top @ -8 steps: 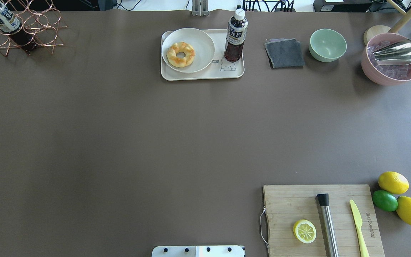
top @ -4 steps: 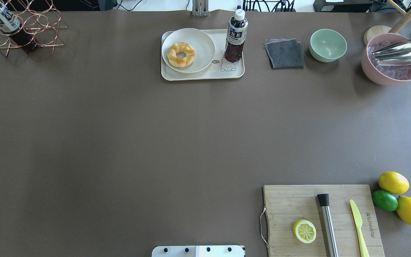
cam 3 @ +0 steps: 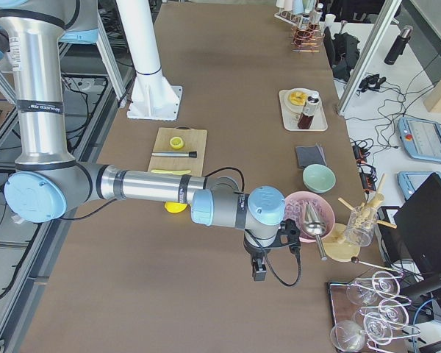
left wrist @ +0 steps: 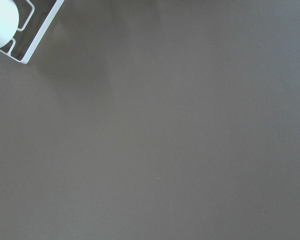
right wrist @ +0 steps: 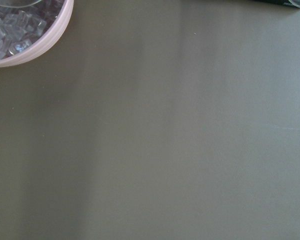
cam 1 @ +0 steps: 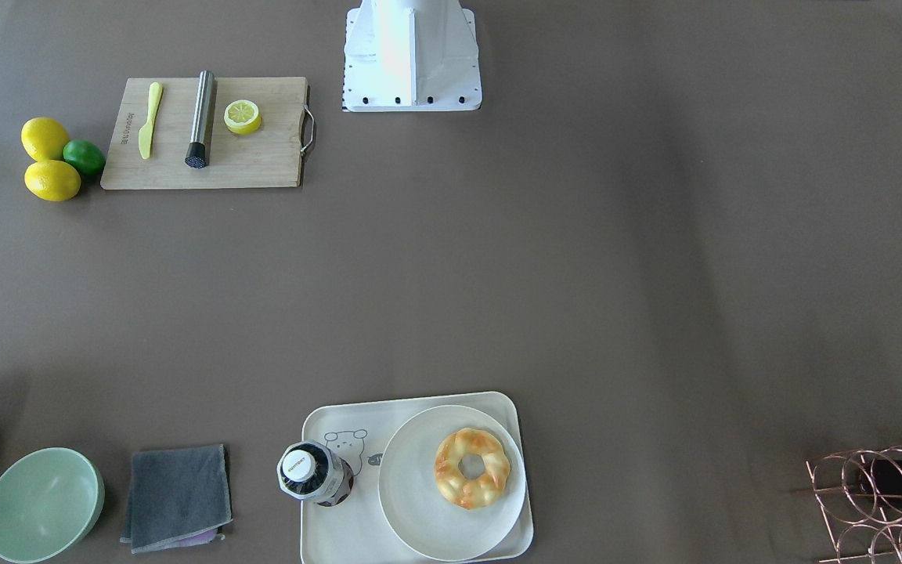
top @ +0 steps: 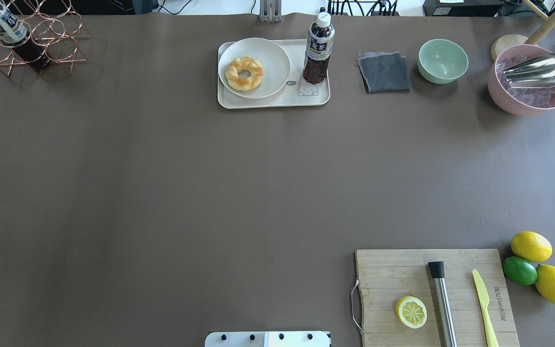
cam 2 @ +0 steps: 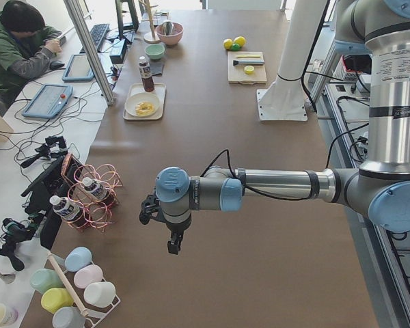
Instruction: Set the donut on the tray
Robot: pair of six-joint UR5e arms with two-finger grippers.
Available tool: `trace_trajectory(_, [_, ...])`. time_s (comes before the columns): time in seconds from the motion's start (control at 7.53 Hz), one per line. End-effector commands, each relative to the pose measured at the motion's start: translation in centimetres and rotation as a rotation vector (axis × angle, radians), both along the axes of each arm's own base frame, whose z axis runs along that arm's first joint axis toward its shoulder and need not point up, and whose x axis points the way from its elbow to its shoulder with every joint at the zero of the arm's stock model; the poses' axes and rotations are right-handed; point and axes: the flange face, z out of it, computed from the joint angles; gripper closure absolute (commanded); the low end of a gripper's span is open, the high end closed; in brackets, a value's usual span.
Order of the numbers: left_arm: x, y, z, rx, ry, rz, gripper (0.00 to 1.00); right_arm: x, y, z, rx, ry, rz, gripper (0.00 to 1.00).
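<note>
The donut (top: 244,73) is a golden braided ring lying on a round white plate (top: 270,53), which sits on the cream tray (top: 277,103) at the table's far middle. It also shows in the front-facing view (cam 1: 472,468) on the tray (cam 1: 326,540). My left gripper (cam 2: 172,242) shows only in the exterior left view, hanging over bare table near the left end, far from the tray; I cannot tell if it is open. My right gripper (cam 3: 259,273) shows only in the exterior right view, beside the pink bowl; I cannot tell its state.
A dark drink bottle (top: 319,48) stands on the tray's right part. A grey cloth (top: 384,72), green bowl (top: 442,60) and pink ice bowl (top: 530,82) line the far right. A copper bottle rack (top: 27,38) stands far left. A cutting board (top: 434,296) with a lemon half (top: 411,312) lies near right.
A dark part of the left arm at the overhead view's left edge has moved out of that view. The donut, plate and tray have not moved.
</note>
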Motion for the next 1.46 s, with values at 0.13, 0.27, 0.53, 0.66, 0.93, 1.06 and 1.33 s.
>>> trace_trajectory(0.13, [-2.0, -0.5, -0.8, 0.007, -0.006, -0.046, 0.02, -0.1, 0.1, 0.3, -0.005, 0.002, 0.000, 0.00])
trace_trajectory(0.27, [-3.0, -0.3, -0.3, -0.002, -0.008, -0.065, 0.02, 0.0, 0.0, 0.0, 0.001, 0.003, 0.001, 0.00])
trace_trajectory(0.53, [-3.1, -0.3, -0.3, -0.049, -0.003, -0.120, 0.02, 0.0, -0.2, -0.3, 0.008, 0.003, -0.001, 0.00])
trace_trajectory(0.66, [-3.1, -0.2, -0.1, -0.048, -0.003, -0.123, 0.02, 0.0, 0.0, -0.2, 0.006, 0.000, 0.000, 0.00])
trace_trajectory(0.93, [-3.0, -0.1, -0.1, -0.049, -0.003, -0.124, 0.02, 0.0, 0.0, -0.3, 0.007, 0.000, 0.000, 0.00])
trace_trajectory(1.06, [-3.1, -0.2, -0.2, -0.046, -0.003, -0.124, 0.02, -0.1, 0.0, -0.3, 0.007, 0.000, -0.001, 0.00])
trace_trajectory(1.33, [-3.1, -0.2, -0.3, -0.044, -0.003, -0.125, 0.02, 0.0, 0.0, -0.3, 0.007, 0.000, 0.000, 0.00])
